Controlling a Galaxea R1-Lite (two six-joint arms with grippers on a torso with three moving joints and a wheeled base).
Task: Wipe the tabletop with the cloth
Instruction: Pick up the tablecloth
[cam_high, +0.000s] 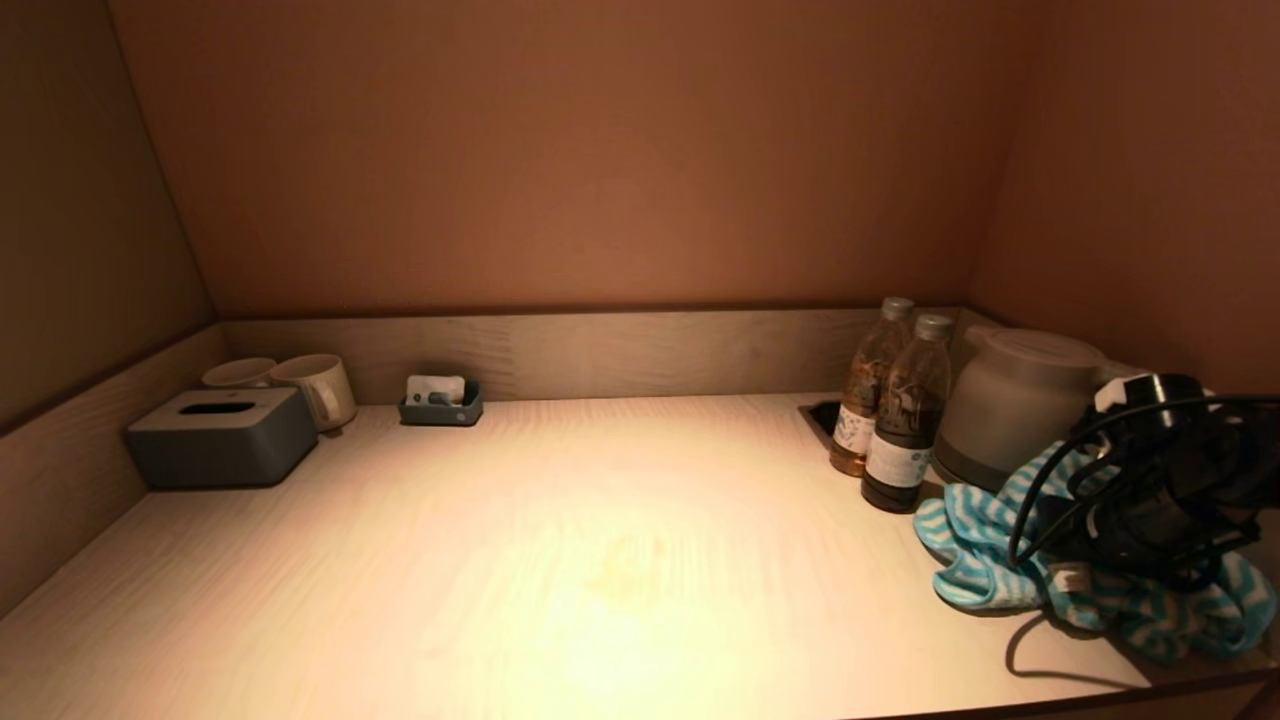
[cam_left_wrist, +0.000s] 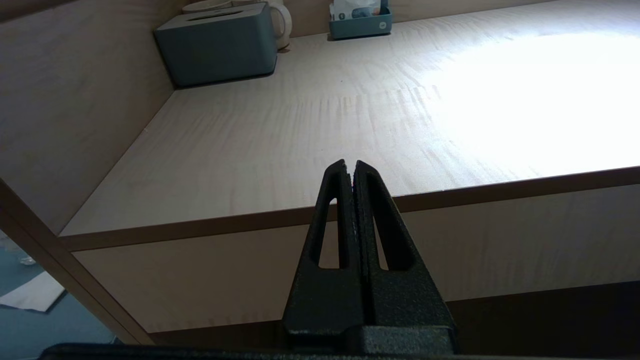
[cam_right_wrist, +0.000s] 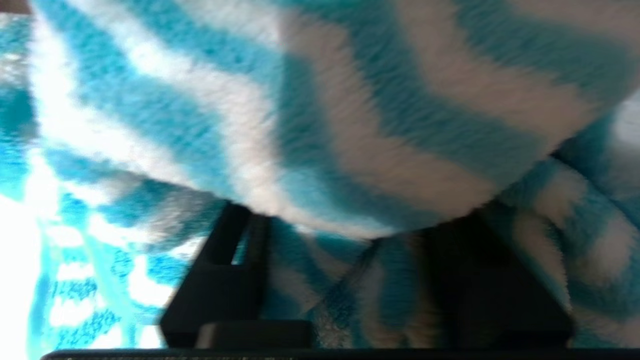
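The right gripper (cam_high: 1130, 540) sits low at the four o'clock corner of the pale wood-grain tabletop (cam_high: 600, 520), wrapped in black cable and buried in the turquoise-and-white striped fleecy cloth (cam_high: 985, 560); in the right wrist view the cloth (cam_right_wrist: 350, 125) fills nearly everything, bunched between the two dark fingers (cam_right_wrist: 225, 270), which stand apart with fabric packed in the gap, so the pincer is gripping the cloth; the cloth lies crumpled on the tabletop at about four o'clock, close to the front edge and just in front of the bottles.

The left gripper (cam_left_wrist: 352, 167) hangs off the table, outside its front edge toward seven o'clock, its two black fingers pressed together with nothing between them; the tabletop (cam_left_wrist: 300, 140) stretches away beyond it.

At two o'clock stand two clear plastic bottles of dark drink with grey caps (cam_high: 893, 410), touching or nearly touching each other; just beside them, toward three o'clock, is a rounded grey kettle (cam_high: 1015, 405), partly hidden by the right arm; a small dark recess (cam_high: 822, 415) shows in the surface behind the bottles.

At ten o'clock a grey rectangular tissue box (cam_high: 222, 436) rests by the side wall; two cream ceramic mugs (cam_high: 300, 385) stand just behind it; nearer eleven o'clock, against the back wall, a small grey-blue tray holding sachets (cam_high: 440, 403).
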